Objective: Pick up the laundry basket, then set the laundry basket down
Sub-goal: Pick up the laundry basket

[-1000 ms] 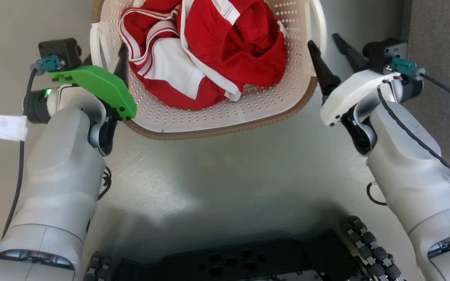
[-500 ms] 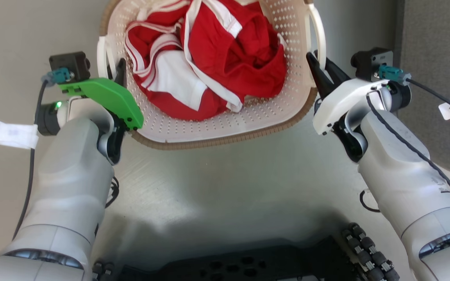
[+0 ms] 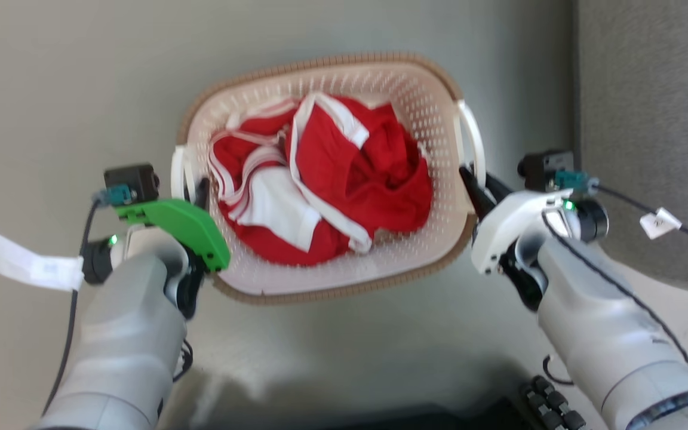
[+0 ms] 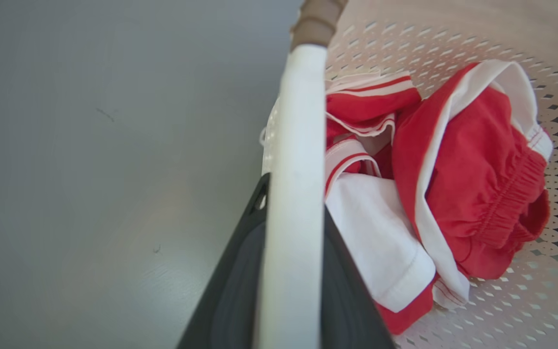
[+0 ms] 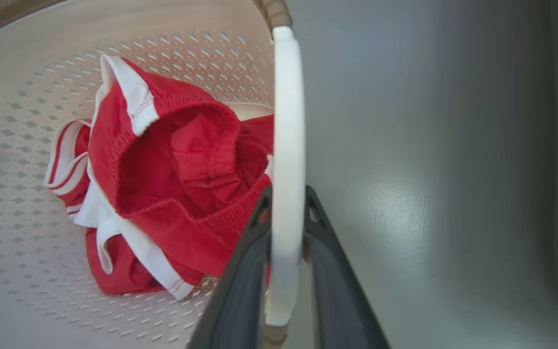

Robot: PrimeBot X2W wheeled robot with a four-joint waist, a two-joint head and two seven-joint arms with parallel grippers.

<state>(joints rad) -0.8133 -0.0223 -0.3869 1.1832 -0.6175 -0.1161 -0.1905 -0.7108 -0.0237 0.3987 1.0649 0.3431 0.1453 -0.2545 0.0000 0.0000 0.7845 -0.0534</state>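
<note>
At either side of the laundry basket (image 3: 344,60), a white handle is pinched tight: the left handle (image 4: 293,145) by the left gripper (image 3: 196,188), the right handle (image 5: 286,145) by the right gripper (image 3: 479,180). It is seen over grey floor (image 3: 81,89), with red clothes (image 3: 380,179) inside. Both arms should be moved level, together. Handle seating is shown by the wrist views, the whole basket by the head view.

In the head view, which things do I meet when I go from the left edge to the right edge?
White tag → left gripper, jaws shut on the left handle → red and white clothes in the laundry basket → right gripper, jaws shut on the right handle → second white tag.
</note>
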